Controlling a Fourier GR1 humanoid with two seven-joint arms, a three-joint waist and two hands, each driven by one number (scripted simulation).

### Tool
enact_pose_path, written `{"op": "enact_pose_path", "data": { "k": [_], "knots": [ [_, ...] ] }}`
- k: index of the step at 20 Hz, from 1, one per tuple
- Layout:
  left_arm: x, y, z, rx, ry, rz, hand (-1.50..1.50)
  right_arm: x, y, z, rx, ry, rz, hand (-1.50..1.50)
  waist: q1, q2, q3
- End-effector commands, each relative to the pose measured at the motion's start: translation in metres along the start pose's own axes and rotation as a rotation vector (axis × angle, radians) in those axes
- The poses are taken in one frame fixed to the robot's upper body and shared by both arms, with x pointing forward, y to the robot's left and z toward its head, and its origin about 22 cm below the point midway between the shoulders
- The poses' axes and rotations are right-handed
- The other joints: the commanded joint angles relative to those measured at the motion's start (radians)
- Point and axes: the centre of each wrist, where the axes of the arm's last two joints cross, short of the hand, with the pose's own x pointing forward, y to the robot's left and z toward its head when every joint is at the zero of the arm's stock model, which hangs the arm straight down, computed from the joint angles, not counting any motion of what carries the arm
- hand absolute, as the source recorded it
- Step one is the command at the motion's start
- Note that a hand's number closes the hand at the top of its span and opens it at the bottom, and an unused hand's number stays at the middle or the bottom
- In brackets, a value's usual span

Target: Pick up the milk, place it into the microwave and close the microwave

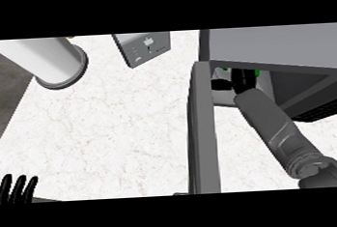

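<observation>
The pale marbled worktop [108, 133] fills most of the head view, with a strip of grey floor beyond its left edge. At its far right corner stands the grey microwave [275, 44]. Its door [202, 133] is swung fully open and seen edge-on, running towards the near edge. The right forearm [279, 124] slants from the near right corner into the oven's mouth. A white cylinder [51, 58] sits at the far left corner, with a grey toaster beside it along the far edge. The left robot hand [15, 189] rests at the near left edge, fingers spread and upright. The right robot hand [235, 80] is inside the cavity, largely hidden, and I cannot tell whether it is clasping anything. Flecks of green beside it are probably the milk [256, 74], already within the microwave. The main risks are these:

- If the milk is let go before it sits flat, it could topple.
- The withdrawing arm could drag it back to the sill, where it would block the door.
- Swinging the door while the forearm crosses the opening would trap the arm.
</observation>
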Motion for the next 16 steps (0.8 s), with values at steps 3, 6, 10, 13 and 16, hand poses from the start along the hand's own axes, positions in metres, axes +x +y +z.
{"op": "enact_pose_path", "data": {
  "k": [3, 6, 10, 13, 16],
  "knots": [
    [-0.001, -0.004, 0.000, -0.001, 0.001, 0.007, -1.50, 0.004, 0.011, 0.009, 0.017, 0.010, -0.282, -1.50, -0.036, -0.019, 0.003],
    [0.003, 0.000, 0.006, 0.009, 0.008, -0.010, -1.50, -0.009, 0.008, 0.018, 0.024, 0.020, -0.366, -1.50, -0.041, -0.026, 0.001],
    [-0.005, 0.000, 0.013, 0.016, 0.033, -0.007, -1.50, -0.014, 0.034, 0.056, 0.060, 0.044, -0.466, -1.50, -0.059, -0.036, -0.002],
    [0.015, -0.005, 0.012, 0.036, 0.015, -0.009, -1.50, -0.034, 0.030, 0.072, 0.079, 0.050, -0.517, -1.50, -0.075, -0.046, -0.002],
    [0.009, -0.001, 0.015, 0.038, 0.014, -0.034, -1.50, -0.041, 0.039, 0.096, 0.056, 0.041, -0.529, -1.50, -0.085, -0.049, -0.003]
  ]
}}
